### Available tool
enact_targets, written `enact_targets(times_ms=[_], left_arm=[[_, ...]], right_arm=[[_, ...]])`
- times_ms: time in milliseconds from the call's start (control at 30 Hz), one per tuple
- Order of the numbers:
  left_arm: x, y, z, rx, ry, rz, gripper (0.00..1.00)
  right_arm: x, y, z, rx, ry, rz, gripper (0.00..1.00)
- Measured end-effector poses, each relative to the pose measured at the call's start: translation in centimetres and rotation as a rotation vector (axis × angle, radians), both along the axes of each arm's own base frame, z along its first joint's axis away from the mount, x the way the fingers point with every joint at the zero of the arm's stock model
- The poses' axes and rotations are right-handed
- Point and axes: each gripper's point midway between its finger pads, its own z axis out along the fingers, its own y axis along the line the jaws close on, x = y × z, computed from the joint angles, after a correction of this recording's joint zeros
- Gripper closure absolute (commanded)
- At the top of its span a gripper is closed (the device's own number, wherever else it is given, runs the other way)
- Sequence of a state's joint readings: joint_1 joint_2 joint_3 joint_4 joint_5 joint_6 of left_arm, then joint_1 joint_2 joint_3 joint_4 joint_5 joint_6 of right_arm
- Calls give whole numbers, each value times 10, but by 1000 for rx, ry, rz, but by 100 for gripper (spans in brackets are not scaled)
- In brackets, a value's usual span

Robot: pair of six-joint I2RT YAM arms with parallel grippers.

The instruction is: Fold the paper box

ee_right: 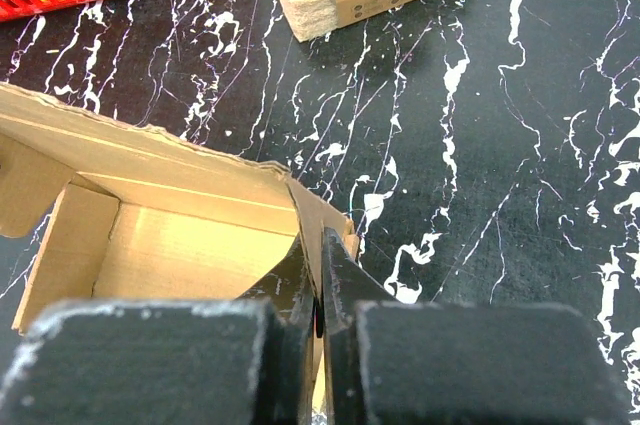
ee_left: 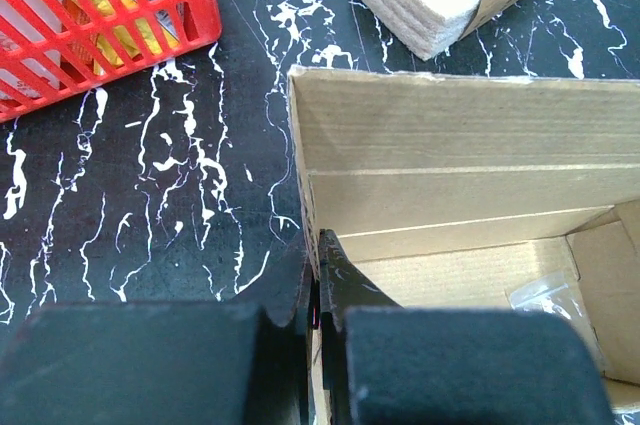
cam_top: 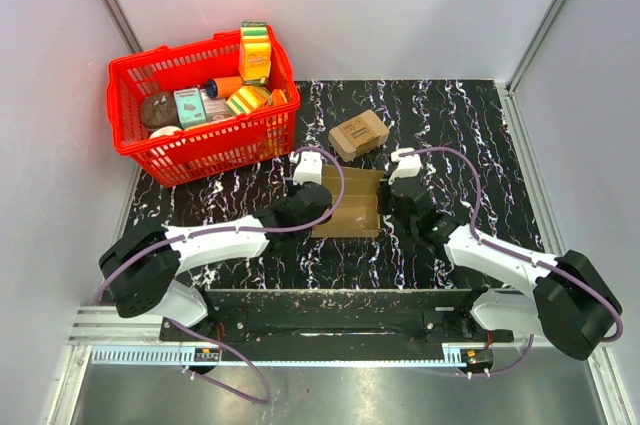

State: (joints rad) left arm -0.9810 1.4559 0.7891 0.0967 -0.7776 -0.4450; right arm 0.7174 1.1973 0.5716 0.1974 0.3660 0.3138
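Top view: paper box [cam_top: 347, 207] mid-frame, grips hidden under wrists. Wrist views: left gripper [ee_left: 316, 270] pinches its left wall, right gripper [ee_right: 317, 260] its right wall.

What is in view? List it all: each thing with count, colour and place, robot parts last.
paper box: one, brown, table centre, partly folded with walls up, between the grippers
plastic scrap: one, clear, inside the paper box
printed pack: one, beige with a brown band, just beyond the paper box
basket: one, red, far left of the table
goods: several, mixed colours, in the basket
table: one, black with white veins
left gripper: one, black, shut on the paper box's left wall
right gripper: one, black, shut on the paper box's right-end flap
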Motion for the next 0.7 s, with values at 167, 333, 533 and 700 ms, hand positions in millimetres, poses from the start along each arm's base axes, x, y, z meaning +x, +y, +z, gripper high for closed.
enact_targets(times_ms=[167, 333, 533, 700], left_arm=[[2, 3, 2, 11, -13, 11, 100], [2, 6, -1, 3, -31, 20, 100], [-3, 9, -11, -34, -54, 17, 100], [-8, 6, -15, -55, -62, 5, 100]], right_arm=[[0, 3, 2, 6, -25, 5, 99], [1, 5, 1, 3, -52, 14, 100], [-4, 8, -3, 0, -77, 40, 100], [-10, 5, -8, 2, -87, 50, 100]])
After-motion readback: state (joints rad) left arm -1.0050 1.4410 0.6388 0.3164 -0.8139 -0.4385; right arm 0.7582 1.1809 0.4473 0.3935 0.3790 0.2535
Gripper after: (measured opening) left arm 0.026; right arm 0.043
